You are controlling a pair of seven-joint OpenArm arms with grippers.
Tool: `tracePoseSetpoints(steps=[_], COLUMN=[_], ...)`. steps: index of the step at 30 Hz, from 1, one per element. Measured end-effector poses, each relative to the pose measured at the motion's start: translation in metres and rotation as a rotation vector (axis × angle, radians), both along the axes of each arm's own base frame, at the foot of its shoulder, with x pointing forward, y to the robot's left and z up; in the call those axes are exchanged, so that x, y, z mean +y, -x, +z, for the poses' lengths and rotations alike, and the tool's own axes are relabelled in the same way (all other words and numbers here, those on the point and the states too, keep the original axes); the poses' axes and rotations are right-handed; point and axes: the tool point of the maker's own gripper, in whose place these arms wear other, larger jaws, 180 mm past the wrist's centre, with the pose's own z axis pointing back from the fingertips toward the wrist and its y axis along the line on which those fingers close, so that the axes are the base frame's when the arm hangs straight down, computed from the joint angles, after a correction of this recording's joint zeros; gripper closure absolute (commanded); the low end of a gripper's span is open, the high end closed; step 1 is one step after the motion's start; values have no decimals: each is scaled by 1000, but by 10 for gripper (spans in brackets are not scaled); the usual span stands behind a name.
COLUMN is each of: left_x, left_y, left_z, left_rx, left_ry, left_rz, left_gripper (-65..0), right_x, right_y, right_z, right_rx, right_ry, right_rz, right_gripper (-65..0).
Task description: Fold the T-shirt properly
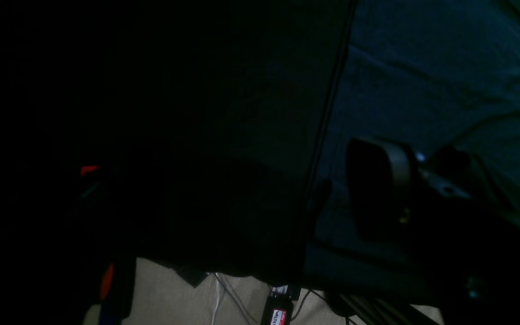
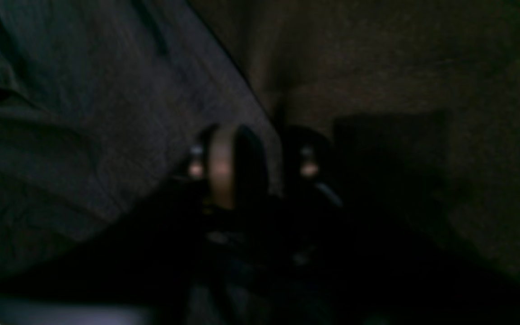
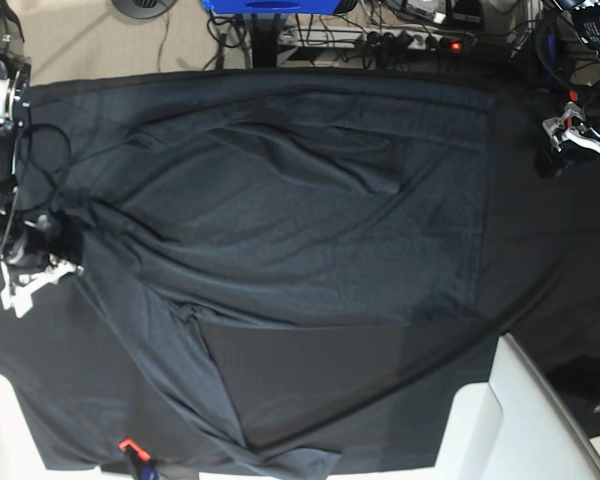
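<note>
The dark blue-grey T-shirt (image 3: 310, 220) lies spread and wrinkled on the black tablecloth (image 3: 545, 250). Its lower part is folded over, showing a darker flat panel. My right gripper (image 3: 25, 285) is at the shirt's left edge. In the blurred right wrist view its fingers (image 2: 224, 167) stand close together, and my right gripper (image 2: 276, 158) is closing on the T-shirt (image 2: 84, 113) at its edge. My left gripper (image 3: 565, 135) is at the far right, beyond the shirt's straight hem. In the left wrist view my left gripper (image 1: 415, 155) is open over the tablecloth beside the T-shirt (image 1: 445, 67).
White panels (image 3: 520, 420) stand at the table's near right and near left corners. Cables and a power strip (image 3: 410, 40) lie on the floor behind the table. A small orange-tipped object (image 3: 128, 447) sits at the front edge.
</note>
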Motion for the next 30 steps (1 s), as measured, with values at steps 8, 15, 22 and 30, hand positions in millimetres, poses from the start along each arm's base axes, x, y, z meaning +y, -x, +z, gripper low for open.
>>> tracePoseSetpoints(steps=[8, 15, 22, 30], left_x=[7, -14, -40, -76], left_y=[-3, -51, -98, -124], left_z=[-5, -9, -47, -77], left_rx=[52, 98, 151, 124], left_ry=[-58, -157, -1, 95], left_rz=[-6, -134, -186, -233], left_gripper=[-586, -586, -586, -584], right_x=[3, 5, 4, 5], right_y=[-3, -8, -7, -7], right_z=[5, 24, 24, 24], right_rx=[5, -26, -21, -20], right_ry=[19, 53, 55, 55], right_rz=[30, 80, 65, 65], right_gripper=[-3, -3, -3, -3])
